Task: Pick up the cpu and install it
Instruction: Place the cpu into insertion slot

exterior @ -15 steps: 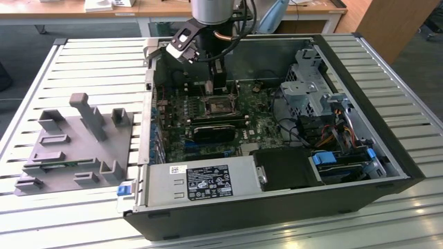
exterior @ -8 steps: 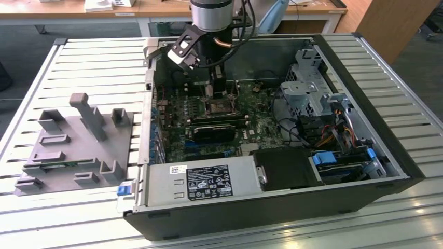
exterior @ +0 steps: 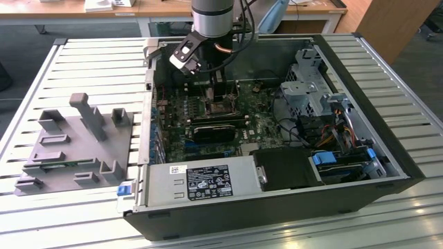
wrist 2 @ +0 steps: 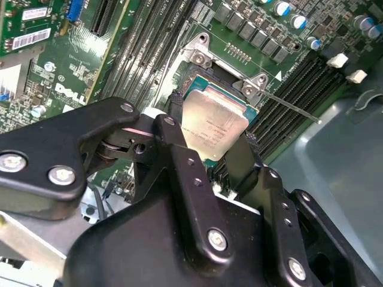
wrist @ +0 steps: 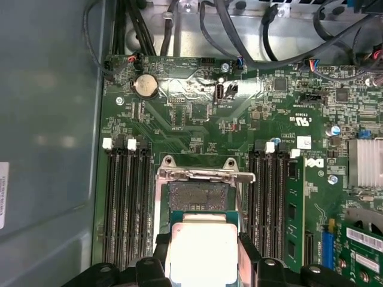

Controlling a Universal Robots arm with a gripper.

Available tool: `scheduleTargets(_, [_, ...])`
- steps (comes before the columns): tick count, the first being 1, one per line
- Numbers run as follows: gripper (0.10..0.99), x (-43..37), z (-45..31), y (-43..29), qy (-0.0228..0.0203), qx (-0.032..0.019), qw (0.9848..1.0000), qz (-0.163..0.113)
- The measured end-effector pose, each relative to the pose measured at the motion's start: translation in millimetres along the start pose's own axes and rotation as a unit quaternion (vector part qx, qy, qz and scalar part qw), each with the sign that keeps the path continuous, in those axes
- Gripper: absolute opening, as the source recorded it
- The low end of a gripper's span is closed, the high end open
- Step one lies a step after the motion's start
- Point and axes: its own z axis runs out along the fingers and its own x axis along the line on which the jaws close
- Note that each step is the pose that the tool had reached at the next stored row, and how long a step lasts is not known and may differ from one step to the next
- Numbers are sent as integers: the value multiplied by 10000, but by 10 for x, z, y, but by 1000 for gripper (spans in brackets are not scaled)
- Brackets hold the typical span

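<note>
Wide gap at gripper (wrist 2: 210,130) jaws: clamps cpu (wrist 2: 215,116) by opposite edges, hovers just above open socket (wrist: 197,192). Could seat skewed and harm socket if lowered tilted.

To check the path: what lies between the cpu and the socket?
Nothing shows there. In the first wrist view the gripper holds the cpu just over the open, bare socket.

cpu (wrist 2: 215,119) in tool (wrist 2: 210,131), over socket (wrist: 197,192), perhaps touching it
</note>
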Motion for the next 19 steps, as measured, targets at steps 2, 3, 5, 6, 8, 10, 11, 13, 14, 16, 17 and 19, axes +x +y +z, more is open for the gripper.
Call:
scheduleTargets(2, [533, 0, 19, 0, 0, 0, 10000, 0])
scheduleTargets(3, [533, 0, 30, 0, 0, 0, 10000, 0])
scheduleTargets(5, [533, 1, 58, 1, 0, 0, 10000, 0])
scheduleTargets(6, [533, 3, 75, 0, 0, 0, 10000, 0])
scheduleTargets(8, [533, 5, 111, 1, 1, 0, 10000, 0])
scheduleTargets(10, [533, 6, 148, 4, 4, 0, 10000, 0])
scheduleTargets(11, [533, 8, 168, 9, 4, 0, 10000, 0])
scheduleTargets(13, [533, 11, 187, 16, 8, 0, 10000, 0])
scheduleTargets(14, [533, 11, 186, 15, 10, 0, 10000, 1])
scheduleTargets(16, [533, 11, 187, 16, 11, 0, 10000, 1])
scheduleTargets(17, [533, 11, 188, 18, 11, 0, 10000, 0])
scheduleTargets(19, [533, 11, 213, 31, 12, 0, 10000, 0])
